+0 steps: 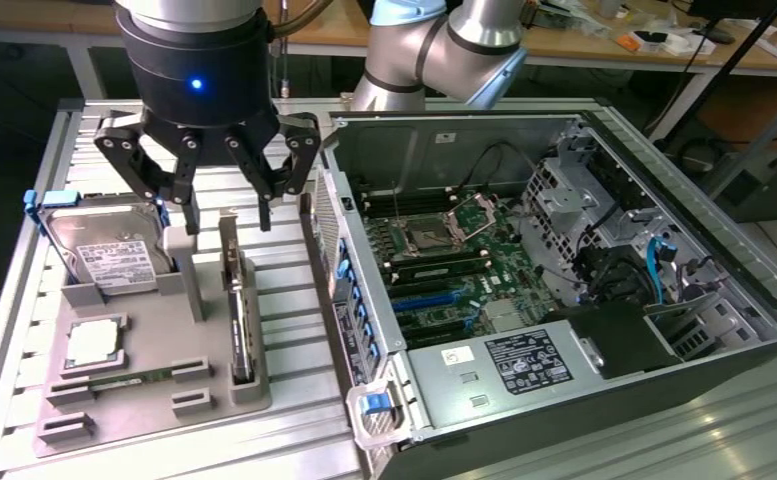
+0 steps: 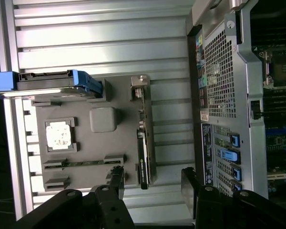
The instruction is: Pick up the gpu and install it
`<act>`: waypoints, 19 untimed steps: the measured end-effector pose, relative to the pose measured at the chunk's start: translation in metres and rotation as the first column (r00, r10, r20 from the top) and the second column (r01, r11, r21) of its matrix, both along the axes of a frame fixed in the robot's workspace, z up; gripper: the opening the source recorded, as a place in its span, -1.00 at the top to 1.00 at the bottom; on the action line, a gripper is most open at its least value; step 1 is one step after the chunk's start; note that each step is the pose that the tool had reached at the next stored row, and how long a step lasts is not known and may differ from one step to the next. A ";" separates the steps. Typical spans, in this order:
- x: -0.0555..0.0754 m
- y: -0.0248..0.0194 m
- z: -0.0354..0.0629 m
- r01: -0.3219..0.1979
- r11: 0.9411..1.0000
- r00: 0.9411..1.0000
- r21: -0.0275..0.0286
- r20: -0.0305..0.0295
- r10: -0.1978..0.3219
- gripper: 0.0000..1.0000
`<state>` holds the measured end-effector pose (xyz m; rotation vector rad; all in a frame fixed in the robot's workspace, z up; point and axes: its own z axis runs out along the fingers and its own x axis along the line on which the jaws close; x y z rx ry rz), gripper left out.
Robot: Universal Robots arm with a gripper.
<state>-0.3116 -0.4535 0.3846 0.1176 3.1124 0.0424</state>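
The gpu (image 1: 236, 310) stands on its long edge in a slot of the grey holder tray (image 1: 148, 325), a thin dark card with a silver bracket at its far end. My gripper (image 1: 228, 215) hangs open well above the card, its fingers not yet down around it. In the wrist view the gpu (image 2: 143, 138) runs as a narrow dark strip along the tray's edge (image 2: 86, 143), and the gripper (image 2: 152, 183) shows its two black fingers spread wide with nothing between them. The open computer case (image 1: 495, 250) lies at the exterior view's right, motherboard facing up.
On the tray sit a silver hard drive (image 1: 108, 250) with blue rails, a processor chip (image 1: 95, 343) and a green memory stick (image 1: 128, 380). The case's perforated side wall (image 2: 224, 95) stands close beside the gpu. Ribbed aluminium table (image 1: 295, 300) lies beneath; the arm's elbow (image 1: 428, 40) is behind.
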 end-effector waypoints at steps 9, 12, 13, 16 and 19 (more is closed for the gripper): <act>0.000 0.0000 -0.0021 0.000 1.000 1.000 0.000 0.000 0.000 -0.20; 0.000 -0.0003 -0.0026 0.000 1.000 1.000 0.000 0.000 0.000 -0.20; 0.000 -0.0005 -0.0028 0.000 1.000 1.000 0.000 0.000 0.000 -0.20; 0.000 -0.0013 -0.0035 0.000 1.000 1.000 0.000 0.000 0.000 -0.20; 0.000 -0.0018 -0.0044 0.000 1.000 1.000 0.000 0.000 0.000 -0.20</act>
